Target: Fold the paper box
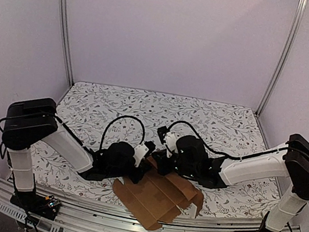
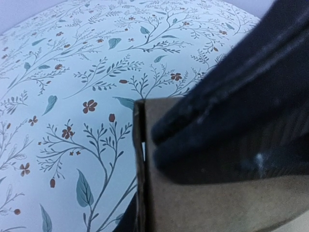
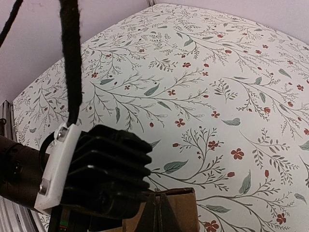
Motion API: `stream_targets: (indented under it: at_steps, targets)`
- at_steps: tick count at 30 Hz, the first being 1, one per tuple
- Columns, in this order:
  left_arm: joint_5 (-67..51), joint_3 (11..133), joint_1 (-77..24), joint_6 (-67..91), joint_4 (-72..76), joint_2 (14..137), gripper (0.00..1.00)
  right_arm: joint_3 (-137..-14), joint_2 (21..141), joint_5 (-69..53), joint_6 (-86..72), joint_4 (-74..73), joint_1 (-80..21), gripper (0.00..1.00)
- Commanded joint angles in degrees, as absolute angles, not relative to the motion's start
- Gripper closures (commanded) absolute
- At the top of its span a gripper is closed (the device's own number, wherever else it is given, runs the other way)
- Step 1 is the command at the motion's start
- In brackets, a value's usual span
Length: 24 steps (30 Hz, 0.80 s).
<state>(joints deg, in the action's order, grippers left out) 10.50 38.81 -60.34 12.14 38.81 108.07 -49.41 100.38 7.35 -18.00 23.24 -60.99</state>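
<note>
Lying unfolded, paper box [image 1: 154,201], right pincer [image 1: 157,162] closed at its far edge, left pincer [image 1: 146,153] alongside, gap unclear

paper box [image 1: 155,201] on table [image 1: 144,105], near front edge

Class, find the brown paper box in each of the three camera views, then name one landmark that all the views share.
Top external: the paper box sits at bottom centre, near the front edge of the floral table cover.
Left wrist: it fills the lower right, its straight edge running up mid-frame.
Right wrist: a small part shows at the bottom edge, centre.
Shared landmark: the floral table cover.
</note>
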Motion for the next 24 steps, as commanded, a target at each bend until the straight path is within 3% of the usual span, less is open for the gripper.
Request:
stream_targets:
  at_steps: [1,4,24]
  targets:
    - [9.8,39.6,-60.9,12.3,40.9,109.4,0.9,-48.5,102.5,8.5,-18.6,20.9,-61.6,1.0]
    - [9.6,39.6,-60.9,12.1,41.2,109.7,1.0,-48.7,102.2,8.5,-18.6,20.8,-61.6,1.0]
    - [11.3,40.5,-62.2,10.4,40.4,110.7,1.0,-51.3,98.3,7.5,-19.3,20.5,-61.7,1.0]
